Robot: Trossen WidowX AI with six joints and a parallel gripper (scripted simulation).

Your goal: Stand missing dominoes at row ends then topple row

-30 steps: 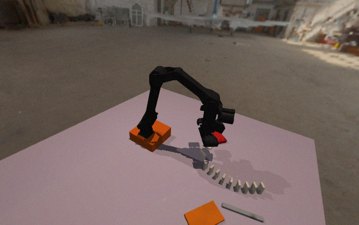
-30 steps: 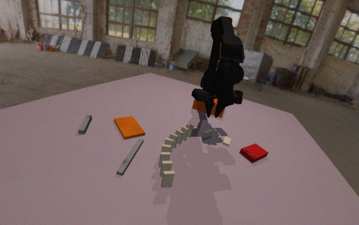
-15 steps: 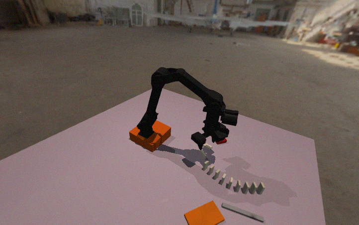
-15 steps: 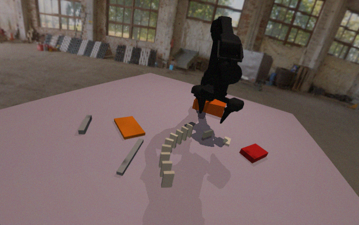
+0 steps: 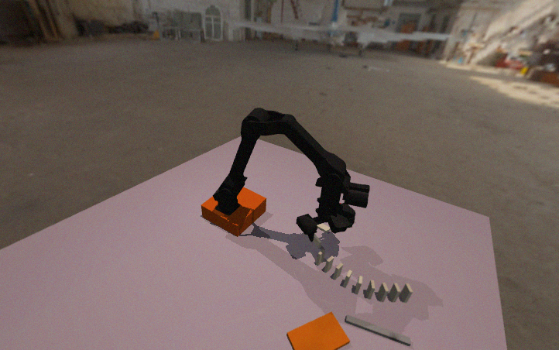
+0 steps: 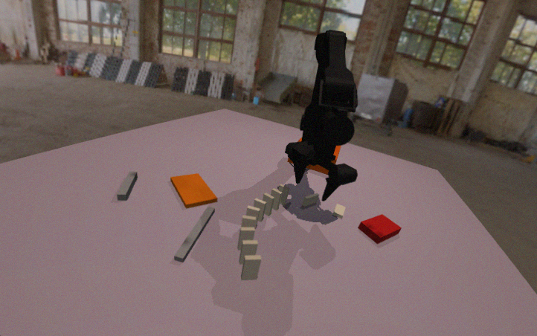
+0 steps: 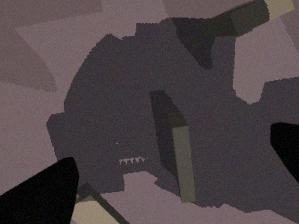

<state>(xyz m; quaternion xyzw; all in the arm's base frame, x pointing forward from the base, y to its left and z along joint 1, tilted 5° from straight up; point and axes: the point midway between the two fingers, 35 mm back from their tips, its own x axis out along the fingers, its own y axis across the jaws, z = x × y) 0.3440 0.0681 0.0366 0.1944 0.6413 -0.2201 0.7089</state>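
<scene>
A curved row of several cream dominoes stands upright, from the arm-side end domino (image 5: 319, 258) (image 6: 283, 195) to the far end domino (image 5: 406, 293) (image 6: 251, 267). A loose domino (image 5: 317, 241) (image 6: 309, 201) (image 7: 184, 163) rests on its long edge beyond the arm-side end, in the arm's shadow. Another loose domino (image 5: 323, 227) (image 6: 339, 210) lies farther out. My gripper (image 5: 324, 234) (image 6: 311, 190) (image 7: 174, 150) is wide open and empty, above the loose domino on its edge, which shows between the fingers in the wrist view. The fingers partly cover the loose dominoes in the top view.
A red block (image 6: 380, 227) lies beyond the farther loose domino. An orange flat block (image 5: 318, 332) (image 6: 193, 189) and a long grey bar (image 5: 377, 330) (image 6: 194, 234) lie on the row's other side. A shorter grey bar (image 6: 127, 186) lies farther off.
</scene>
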